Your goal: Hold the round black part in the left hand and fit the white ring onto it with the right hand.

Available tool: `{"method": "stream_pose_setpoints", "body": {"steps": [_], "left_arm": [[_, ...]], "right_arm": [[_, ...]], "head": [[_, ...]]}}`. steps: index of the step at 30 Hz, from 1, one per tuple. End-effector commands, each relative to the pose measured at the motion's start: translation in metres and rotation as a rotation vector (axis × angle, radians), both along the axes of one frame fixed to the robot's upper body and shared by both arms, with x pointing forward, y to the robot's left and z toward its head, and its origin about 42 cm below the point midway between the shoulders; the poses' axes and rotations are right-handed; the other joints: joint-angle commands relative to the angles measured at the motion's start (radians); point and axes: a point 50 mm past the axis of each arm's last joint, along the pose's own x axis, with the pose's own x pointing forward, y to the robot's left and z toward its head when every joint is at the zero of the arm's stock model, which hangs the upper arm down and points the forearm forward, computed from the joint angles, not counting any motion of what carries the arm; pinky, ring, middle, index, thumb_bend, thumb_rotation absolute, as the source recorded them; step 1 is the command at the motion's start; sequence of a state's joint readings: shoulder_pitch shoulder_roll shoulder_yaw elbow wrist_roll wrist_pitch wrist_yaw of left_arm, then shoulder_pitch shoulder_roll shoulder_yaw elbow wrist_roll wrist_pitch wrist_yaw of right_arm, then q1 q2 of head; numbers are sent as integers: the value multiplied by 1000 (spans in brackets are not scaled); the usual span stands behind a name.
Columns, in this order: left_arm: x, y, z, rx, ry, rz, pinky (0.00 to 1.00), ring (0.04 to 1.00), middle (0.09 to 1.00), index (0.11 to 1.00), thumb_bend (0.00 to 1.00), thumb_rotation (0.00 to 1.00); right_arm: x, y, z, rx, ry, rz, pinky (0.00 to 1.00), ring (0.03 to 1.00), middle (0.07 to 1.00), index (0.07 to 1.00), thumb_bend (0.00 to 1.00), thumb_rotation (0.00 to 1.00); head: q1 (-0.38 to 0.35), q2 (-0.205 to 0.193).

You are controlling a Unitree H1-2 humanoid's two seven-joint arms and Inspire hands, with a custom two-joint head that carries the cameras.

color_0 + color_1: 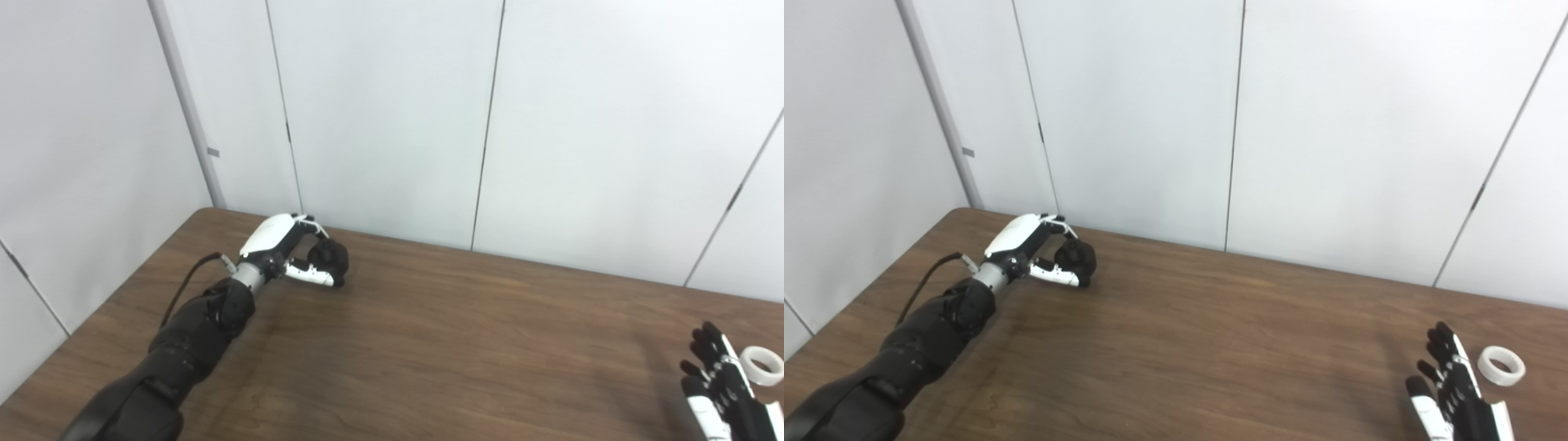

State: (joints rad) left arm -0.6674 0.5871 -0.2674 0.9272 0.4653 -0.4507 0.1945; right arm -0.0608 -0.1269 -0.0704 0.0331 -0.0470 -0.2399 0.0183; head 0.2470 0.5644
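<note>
A dark wood-grain table (1176, 343) carries 1 white ring (1500, 365) (lying flat near its right edge).

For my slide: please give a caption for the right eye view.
Left hand grips round black part; open right hand beside white ring.

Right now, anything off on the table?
Nothing stands out. Left hand is closed around the round black part at the far left; white ring lies flat beside the open right hand.
</note>
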Motion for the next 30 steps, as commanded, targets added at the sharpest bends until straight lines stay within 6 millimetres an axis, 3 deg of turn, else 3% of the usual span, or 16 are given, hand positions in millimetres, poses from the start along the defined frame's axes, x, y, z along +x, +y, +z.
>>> {"method": "stream_pose_setpoints", "body": {"steps": [1, 10, 14, 17, 21, 30], "left_arm": [[3, 1, 27, 22, -66, -53, 1000, 941, 731, 482, 524, 53], [-18, -54, 29, 71, -63, -266, 1000, 974, 743, 481, 524, 56], [-28, -74, 24, 68, -52, -328, 1000, 991, 750, 481, 524, 56], [-35, -90, 20, 59, -45, -365, 1000, 999, 755, 481, 524, 55], [-43, -113, 14, 34, -47, -423, 1000, 995, 758, 481, 524, 54], [-55, -155, 2, -41, -41, -529, 1000, 1000, 762, 481, 524, 57]], "right_arm": [[-13, 12, -16, 55, 43, 7, 876, 936, 947, 961, 469, 705], [-12, 11, 8, 41, -7, 22, 871, 937, 956, 968, 519, 717], [-12, 12, 29, 22, -62, 23, 919, 954, 961, 962, 519, 732], [-10, 15, 48, 14, -97, 28, 982, 978, 972, 971, 464, 734], [-8, 16, 65, -8, -126, 27, 991, 979, 958, 973, 478, 754], [-11, 20, 82, -7, -164, 38, 956, 981, 956, 963, 483, 747]], "head": [[-8, 3], [-45, 25], [-81, 43], [-92, 49], [-119, 58], [-181, 75]]}}
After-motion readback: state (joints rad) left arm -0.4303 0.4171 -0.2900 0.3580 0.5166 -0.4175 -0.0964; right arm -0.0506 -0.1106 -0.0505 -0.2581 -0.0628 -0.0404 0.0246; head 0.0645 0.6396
